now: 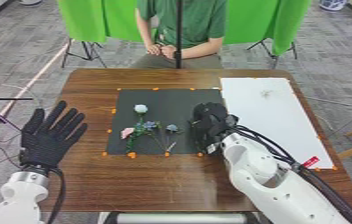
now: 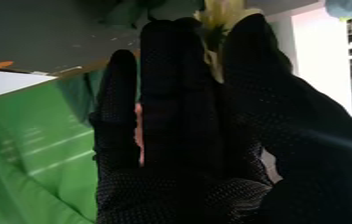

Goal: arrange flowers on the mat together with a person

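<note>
My right hand (image 1: 210, 124) is over the right edge of the black mat (image 1: 159, 97). In the right wrist view, a pale yellow flower (image 2: 215, 19) is pinched between the thumb and fingers of my right hand (image 2: 177, 95). On the mat lie a white flower (image 1: 140, 108) at the upper left, a pink flower (image 1: 127, 132) below it, a blue-violet flower (image 1: 149, 124) near the middle and a bluish one (image 1: 172, 128) to its right, with green stems running downward. Left of the mat, my left hand (image 1: 52, 139) is open with its fingers spread and holds nothing.
A white sheet (image 1: 266, 115) covers the table's right side, partly behind my right forearm. Orange tape pieces (image 1: 132, 155) mark the edges of the mat. A dark upright pole (image 1: 179, 35) stands at the far table edge, with a green cloth (image 1: 84, 22) behind.
</note>
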`<action>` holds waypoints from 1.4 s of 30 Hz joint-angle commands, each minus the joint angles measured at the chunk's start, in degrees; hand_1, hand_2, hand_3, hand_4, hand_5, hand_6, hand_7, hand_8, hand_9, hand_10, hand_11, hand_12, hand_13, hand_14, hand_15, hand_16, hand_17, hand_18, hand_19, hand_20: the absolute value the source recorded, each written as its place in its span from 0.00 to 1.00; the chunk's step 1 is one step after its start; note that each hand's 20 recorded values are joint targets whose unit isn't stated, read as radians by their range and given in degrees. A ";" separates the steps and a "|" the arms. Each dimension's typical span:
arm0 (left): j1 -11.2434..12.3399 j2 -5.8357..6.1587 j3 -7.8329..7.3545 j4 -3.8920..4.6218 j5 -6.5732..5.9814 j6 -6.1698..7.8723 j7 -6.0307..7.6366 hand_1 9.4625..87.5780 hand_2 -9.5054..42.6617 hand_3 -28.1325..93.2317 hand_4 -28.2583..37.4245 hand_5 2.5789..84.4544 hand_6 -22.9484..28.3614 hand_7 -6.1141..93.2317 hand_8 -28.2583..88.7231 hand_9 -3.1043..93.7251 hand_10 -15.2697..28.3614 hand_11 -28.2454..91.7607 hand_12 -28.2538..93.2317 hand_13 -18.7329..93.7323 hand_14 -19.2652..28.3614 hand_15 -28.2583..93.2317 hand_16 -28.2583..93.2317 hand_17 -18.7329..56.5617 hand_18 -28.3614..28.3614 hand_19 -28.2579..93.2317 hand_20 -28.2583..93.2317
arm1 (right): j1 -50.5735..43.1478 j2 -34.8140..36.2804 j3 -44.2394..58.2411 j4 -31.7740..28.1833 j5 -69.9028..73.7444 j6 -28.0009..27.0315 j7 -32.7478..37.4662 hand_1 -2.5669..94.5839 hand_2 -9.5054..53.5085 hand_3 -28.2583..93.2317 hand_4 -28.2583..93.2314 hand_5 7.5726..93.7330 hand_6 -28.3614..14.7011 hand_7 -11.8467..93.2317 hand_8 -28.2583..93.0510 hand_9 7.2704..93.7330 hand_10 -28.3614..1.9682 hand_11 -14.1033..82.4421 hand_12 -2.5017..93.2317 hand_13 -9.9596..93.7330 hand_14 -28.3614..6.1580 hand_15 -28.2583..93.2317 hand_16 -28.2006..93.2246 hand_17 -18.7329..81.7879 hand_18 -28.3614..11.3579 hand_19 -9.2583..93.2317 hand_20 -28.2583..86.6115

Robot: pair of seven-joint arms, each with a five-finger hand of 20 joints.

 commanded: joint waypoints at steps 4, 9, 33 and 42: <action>1.12 -0.21 -0.29 -0.02 -0.98 0.75 0.35 0.22 0.43 0.80 0.00 0.46 0.57 0.15 0.17 0.41 0.69 0.39 0.29 0.41 0.73 0.48 0.17 0.17 0.76 0.51 0.35 | -0.86 0.21 0.84 -1.88 -0.30 -1.30 0.97 0.63 0.00 0.79 0.00 0.61 0.69 0.36 0.11 0.62 0.62 0.35 0.21 0.64 0.74 0.54 0.55 0.46 0.32 0.75 0.57; 1.02 -0.21 -0.30 -0.03 -1.12 0.97 0.47 0.22 0.43 0.80 0.00 0.46 0.57 0.15 0.17 0.42 0.70 0.40 0.29 0.41 0.73 0.49 0.17 0.17 0.76 0.51 0.35 | -1.09 0.26 1.01 -2.63 0.32 -1.82 1.48 0.58 0.00 0.84 0.00 0.65 0.63 0.32 0.09 0.61 0.56 0.31 0.19 0.63 0.66 0.55 0.52 0.46 0.31 0.74 0.56; 3.04 -0.67 -1.46 -0.83 -2.51 -0.20 2.72 0.21 0.42 0.80 0.00 0.46 0.57 0.14 0.17 0.41 0.70 0.39 0.29 0.41 0.73 0.49 0.17 0.17 0.76 0.51 0.35 | -14.55 2.53 22.97 -16.33 30.85 0.97 -8.84 0.41 0.03 0.90 0.00 0.48 0.61 0.33 0.11 0.44 0.45 0.25 0.17 0.53 0.53 0.53 0.36 0.42 0.35 0.64 0.45; 3.46 -0.91 -2.85 -1.25 -1.68 -0.69 3.56 0.20 0.42 0.80 0.00 0.46 0.65 0.11 0.17 0.41 0.71 0.39 0.29 0.41 0.72 0.48 0.17 0.17 0.76 0.51 0.35 | -25.24 2.58 35.04 -20.81 41.98 -2.32 -8.59 0.38 0.13 0.90 0.00 0.43 0.59 0.33 0.10 0.40 0.46 0.24 0.17 0.46 0.53 0.44 0.34 0.39 0.39 0.51 0.37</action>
